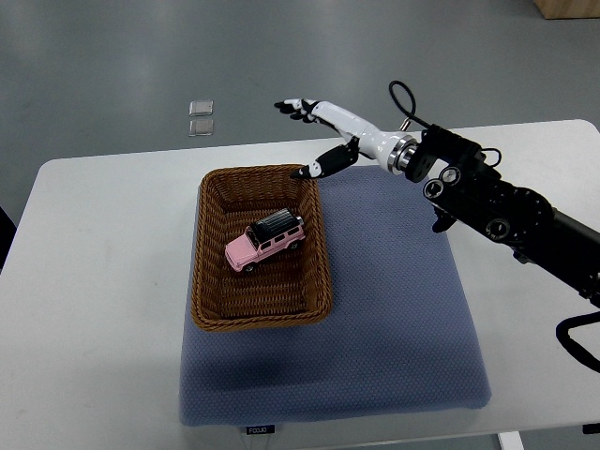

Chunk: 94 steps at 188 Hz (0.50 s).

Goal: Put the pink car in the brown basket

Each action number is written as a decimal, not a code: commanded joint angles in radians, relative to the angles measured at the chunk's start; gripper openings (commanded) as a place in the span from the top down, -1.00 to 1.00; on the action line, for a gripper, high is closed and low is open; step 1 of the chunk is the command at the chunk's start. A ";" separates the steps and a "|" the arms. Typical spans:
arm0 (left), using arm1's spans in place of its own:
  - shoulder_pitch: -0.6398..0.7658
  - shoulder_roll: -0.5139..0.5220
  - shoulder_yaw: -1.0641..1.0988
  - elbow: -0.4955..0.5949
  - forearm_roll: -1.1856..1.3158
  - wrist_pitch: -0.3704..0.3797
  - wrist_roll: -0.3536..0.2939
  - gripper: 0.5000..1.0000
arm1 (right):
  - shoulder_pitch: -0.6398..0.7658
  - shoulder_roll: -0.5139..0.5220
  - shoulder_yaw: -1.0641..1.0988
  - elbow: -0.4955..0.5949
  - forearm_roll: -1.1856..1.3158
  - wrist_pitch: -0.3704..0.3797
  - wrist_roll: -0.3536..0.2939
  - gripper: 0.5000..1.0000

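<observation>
A pink toy car (263, 244) with a black roof lies inside the brown wicker basket (208, 281), near its middle, angled toward the upper right. My right hand (314, 131) hovers above the basket's far right corner, fingers spread and holding nothing. Its thumb tip points down close to the basket rim. The right arm runs in from the right edge. No left arm shows.
The basket stands on a blue-grey mat (394, 319) laid over a white table (94, 309). Two small clear squares (201, 117) lie on the grey floor beyond the table. A cardboard box corner (572, 7) shows at the top right.
</observation>
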 commanded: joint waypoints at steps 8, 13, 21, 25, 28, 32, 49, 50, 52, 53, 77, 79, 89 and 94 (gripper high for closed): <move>0.001 0.000 0.001 -0.002 0.000 0.000 0.002 -1.00 | -0.105 -0.012 0.195 0.011 0.325 0.019 0.002 -0.66; 0.001 0.000 0.001 -0.002 0.000 -0.001 0.002 -1.00 | -0.125 -0.014 0.225 0.013 0.412 0.037 0.002 -0.66; 0.000 0.000 0.001 -0.002 0.001 0.000 0.002 -1.00 | -0.145 -0.013 0.271 0.011 0.529 0.069 0.004 -0.66; 0.000 0.000 0.001 -0.002 0.000 -0.001 0.002 -1.00 | -0.154 -0.012 0.296 0.010 0.590 0.087 0.004 -0.66; 0.000 0.000 0.001 -0.002 0.000 0.000 0.002 -1.00 | -0.159 -0.011 0.305 0.010 0.621 0.095 0.004 -0.66; 0.000 0.000 0.001 -0.002 0.000 0.000 0.002 -1.00 | -0.169 -0.008 0.323 0.004 0.680 0.111 0.004 -0.66; 0.000 0.000 0.001 -0.002 0.000 -0.001 0.002 -1.00 | -0.222 -0.009 0.346 -0.004 0.874 0.144 0.004 -0.66; 0.001 0.000 0.001 -0.002 0.000 -0.001 0.002 -1.00 | -0.226 -0.009 0.346 -0.004 0.888 0.146 0.004 -0.66; 0.000 0.000 0.001 -0.002 0.000 0.000 0.002 -1.00 | -0.232 -0.008 0.346 -0.004 0.903 0.147 0.004 -0.66; 0.000 0.000 0.001 -0.002 0.000 0.000 0.002 -1.00 | -0.232 -0.008 0.346 -0.004 0.904 0.147 0.004 -0.66; 0.000 0.000 0.001 0.000 0.000 0.000 0.002 -1.00 | -0.268 0.000 0.351 -0.006 0.966 0.147 0.004 -0.66; 0.000 0.000 0.001 -0.002 0.000 0.000 0.002 -1.00 | -0.269 0.000 0.351 -0.006 0.966 0.147 0.004 -0.66; 0.000 0.000 0.001 0.000 0.000 -0.001 0.002 -1.00 | -0.277 0.001 0.353 -0.009 0.968 0.146 0.004 -0.66; 0.001 0.000 0.001 -0.002 0.000 -0.001 0.002 -1.00 | -0.278 0.003 0.356 -0.013 0.968 0.146 0.005 -0.66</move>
